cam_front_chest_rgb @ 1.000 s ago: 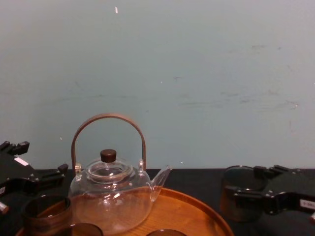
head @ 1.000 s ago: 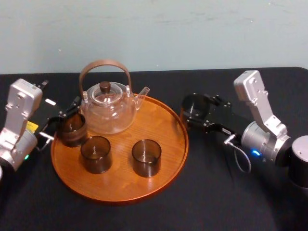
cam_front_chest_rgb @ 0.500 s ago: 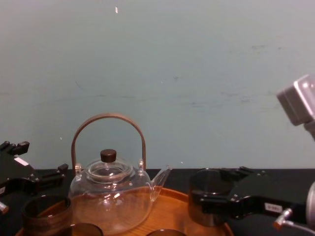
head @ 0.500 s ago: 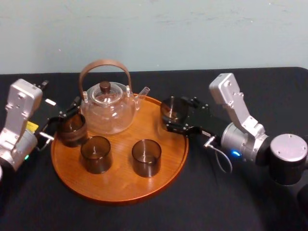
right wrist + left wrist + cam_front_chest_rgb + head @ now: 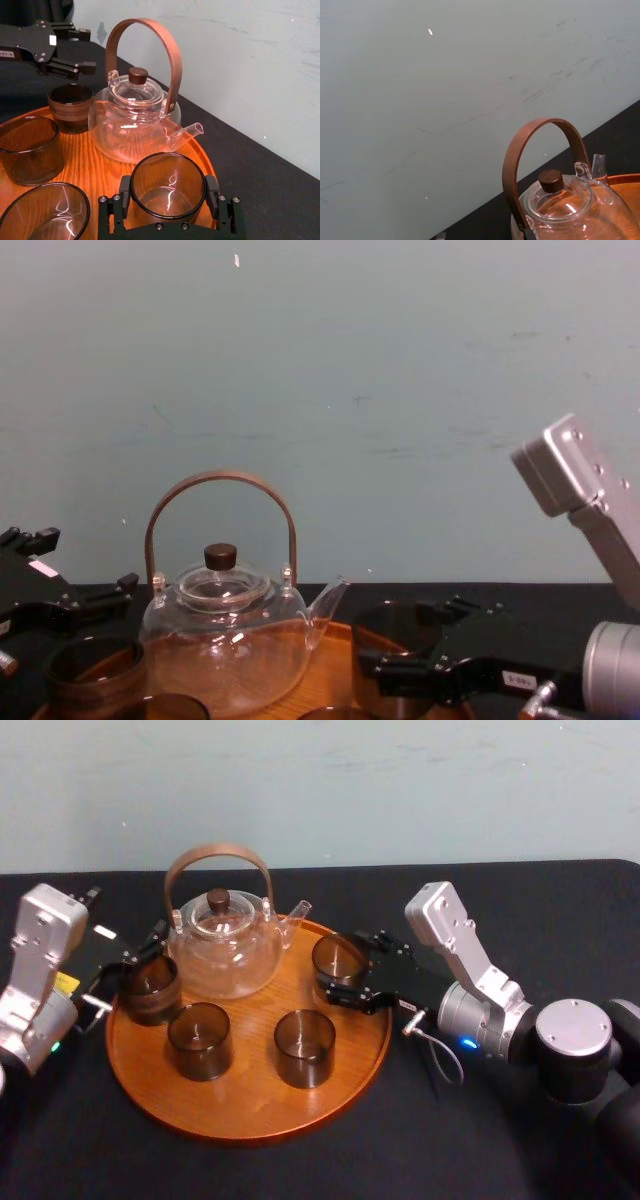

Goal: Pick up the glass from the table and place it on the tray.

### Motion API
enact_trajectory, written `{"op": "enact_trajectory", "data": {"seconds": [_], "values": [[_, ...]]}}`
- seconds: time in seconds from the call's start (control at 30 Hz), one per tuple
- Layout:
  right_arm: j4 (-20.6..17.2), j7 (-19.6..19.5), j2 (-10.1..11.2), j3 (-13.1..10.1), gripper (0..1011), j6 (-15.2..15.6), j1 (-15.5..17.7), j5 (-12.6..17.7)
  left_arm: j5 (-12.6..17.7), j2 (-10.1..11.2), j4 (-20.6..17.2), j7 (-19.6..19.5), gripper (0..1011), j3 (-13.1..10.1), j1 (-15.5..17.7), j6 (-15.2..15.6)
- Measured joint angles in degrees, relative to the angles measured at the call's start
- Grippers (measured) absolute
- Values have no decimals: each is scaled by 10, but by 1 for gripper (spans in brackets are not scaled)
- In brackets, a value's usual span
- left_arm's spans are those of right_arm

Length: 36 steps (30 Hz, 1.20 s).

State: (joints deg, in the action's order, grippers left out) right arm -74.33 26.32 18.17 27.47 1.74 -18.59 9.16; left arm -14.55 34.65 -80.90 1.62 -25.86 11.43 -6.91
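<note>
My right gripper [image 5: 345,970] is shut on the smoky glass [image 5: 337,958], one finger on each side of it [image 5: 167,187]. It holds the glass upright, low over the right part of the round orange-brown tray [image 5: 250,1115], just in front of the teapot's spout. Whether the glass base touches the wood I cannot tell. In the chest view the glass [image 5: 392,622] is partly hidden behind the right gripper [image 5: 412,642]. My left gripper [image 5: 140,952] stands open at the tray's left edge, behind a dark cup and apart from it.
A glass teapot [image 5: 222,945] with a brown hoop handle stands at the tray's back. On the tray are two more smoky glasses [image 5: 200,1040] [image 5: 304,1047] and the dark cup [image 5: 150,988]. The black table [image 5: 480,1140] stretches to the right and front.
My right gripper has carried the glass leftwards from over the table, across the tray's right rim, to a spot near the teapot's spout. The left arm has not moved.
</note>
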Motion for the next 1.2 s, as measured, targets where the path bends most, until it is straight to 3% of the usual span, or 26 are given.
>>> {"op": "enact_trajectory", "data": {"seconds": [0.47,0.97,1.2], "values": [[32,-5,-12,6,904,-9,-12,-15,0,0,0,0,1001,0,0,0],[36,-7,-15,6,904,-12,-12,-18,0,0,0,0,1001,0,0,0],[36,-7,-15,6,1002,-12,-12,-17,0,0,0,0,1001,0,0,0]]}}
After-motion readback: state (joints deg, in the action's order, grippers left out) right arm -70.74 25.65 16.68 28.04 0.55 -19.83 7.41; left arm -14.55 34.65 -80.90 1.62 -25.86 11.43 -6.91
